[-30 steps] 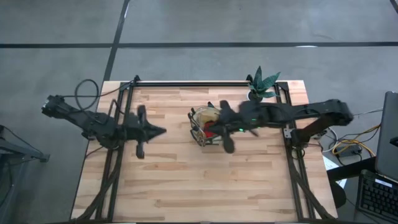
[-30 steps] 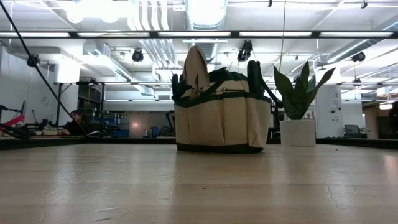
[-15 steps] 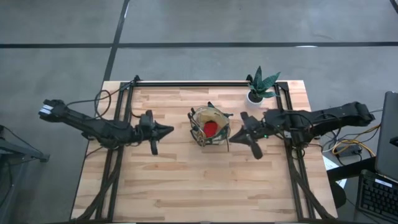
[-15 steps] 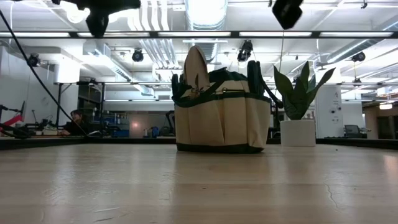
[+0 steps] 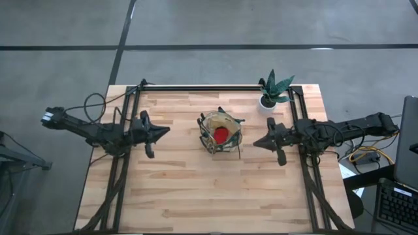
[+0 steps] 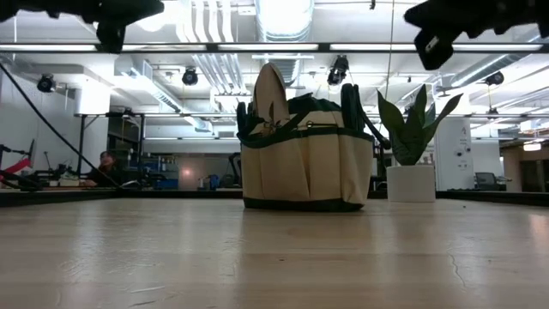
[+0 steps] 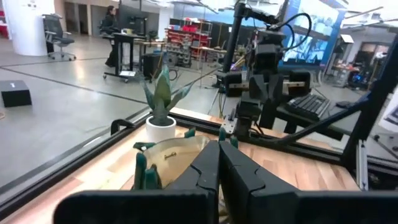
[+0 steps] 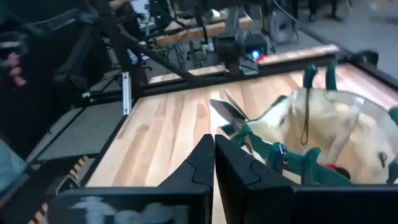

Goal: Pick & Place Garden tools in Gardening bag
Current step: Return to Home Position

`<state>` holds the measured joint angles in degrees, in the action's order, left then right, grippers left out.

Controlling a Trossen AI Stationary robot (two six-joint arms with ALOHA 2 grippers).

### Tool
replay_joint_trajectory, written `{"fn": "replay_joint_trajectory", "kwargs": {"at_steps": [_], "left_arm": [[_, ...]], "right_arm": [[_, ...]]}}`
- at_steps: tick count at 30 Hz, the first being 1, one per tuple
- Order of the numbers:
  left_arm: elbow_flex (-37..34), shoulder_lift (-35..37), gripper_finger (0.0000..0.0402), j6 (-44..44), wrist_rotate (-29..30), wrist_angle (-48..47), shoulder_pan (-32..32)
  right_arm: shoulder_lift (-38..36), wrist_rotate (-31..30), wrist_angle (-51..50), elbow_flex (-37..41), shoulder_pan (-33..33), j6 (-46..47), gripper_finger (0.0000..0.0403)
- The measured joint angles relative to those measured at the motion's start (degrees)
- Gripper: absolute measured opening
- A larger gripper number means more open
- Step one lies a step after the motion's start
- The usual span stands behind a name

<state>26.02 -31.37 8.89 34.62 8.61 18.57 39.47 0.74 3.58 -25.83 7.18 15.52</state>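
The tan gardening bag [image 5: 221, 132] with dark green trim stands upright on its base at the table's middle; it also shows in the low view [image 6: 306, 159]. A red glove-like item [image 5: 221, 134] lies inside it, and a trowel blade [image 6: 270, 96] sticks up from its outer pocket. My left gripper [image 5: 167, 130] is shut and empty, left of the bag, above the table. My right gripper [image 5: 255, 142] is shut and empty, right of the bag, above the table. The bag also shows in the left wrist view [image 7: 168, 160] and the right wrist view [image 8: 317, 140].
A green plant in a white pot [image 5: 270, 98] stands at the table's far right; it also shows in the low view [image 6: 411, 182]. Black frame rails [image 5: 202, 87] run along the far edge and both sides. A person [image 6: 105, 167] sits far behind the table.
My right gripper has drawn back from over the bag toward the table's right edge. My left gripper has moved a little, first toward the bag and then back toward the left. The bag has stayed still.
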Motion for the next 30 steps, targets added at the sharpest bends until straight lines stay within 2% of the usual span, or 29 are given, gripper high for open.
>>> {"fn": "replay_joint_trajectory", "kwargs": {"at_steps": [3,8,13,22,27,30], "left_arm": [[-2.58,3.56,0.0007,-0.97,-1.92,-0.16,0.04],[-6.17,8.66,0.0006,-1.57,-2.68,-0.18,0.04],[-9.42,13.76,0.0008,-2.01,-2.81,-0.14,0.05],[-12.42,23.87,0.0003,-3.54,-1.59,-3.05,0.02],[-16.32,28.14,0.0004,-1.15,-6.23,-3.97,0.04],[-19.68,29.95,0.0004,2.14,-8.03,-3.81,0.04]], "right_arm": [[-3.39,-0.59,0.04,2.60,0.01,-1.67,0.0008],[-8.36,-5.51,-0.06,8.17,-0.11,5.31,0.0008],[-14.15,-4.08,3.21,13.57,-0.07,1.11,0.0009],[-27.45,-3.19,3.25,20.76,-0.35,0.51,0.0009],[-34.27,1.13,5.86,25.26,-0.35,-0.51,0.0009],[-37.34,1.65,2.48,25.34,-0.35,-1.46,0.0009]]}}
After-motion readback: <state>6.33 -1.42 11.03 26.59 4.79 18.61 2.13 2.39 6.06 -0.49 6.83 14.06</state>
